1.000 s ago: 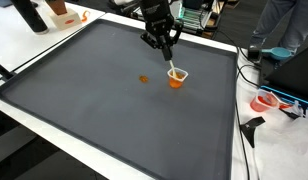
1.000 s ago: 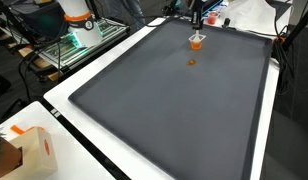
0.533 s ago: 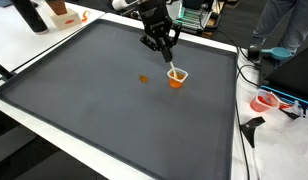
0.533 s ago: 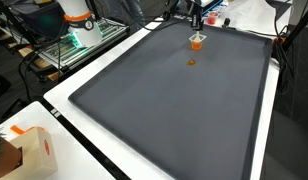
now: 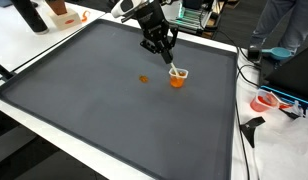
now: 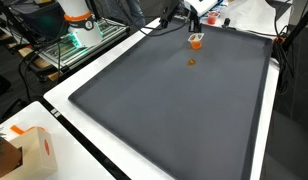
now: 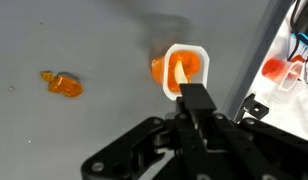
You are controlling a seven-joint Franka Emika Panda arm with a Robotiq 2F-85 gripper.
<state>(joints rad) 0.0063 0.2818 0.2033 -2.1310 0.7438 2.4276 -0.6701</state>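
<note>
orange cup (image 5: 176, 78) w/ stick inside sits just under claw (image 5: 164, 58); claw's closed on the stick.

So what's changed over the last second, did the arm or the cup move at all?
The end effector has come down a little and is still over the cup; it holds the pale stick. The cup stands in the same spot on the mat, the stick still dipping into it, and the small orange piece beside it has not shifted.
</note>
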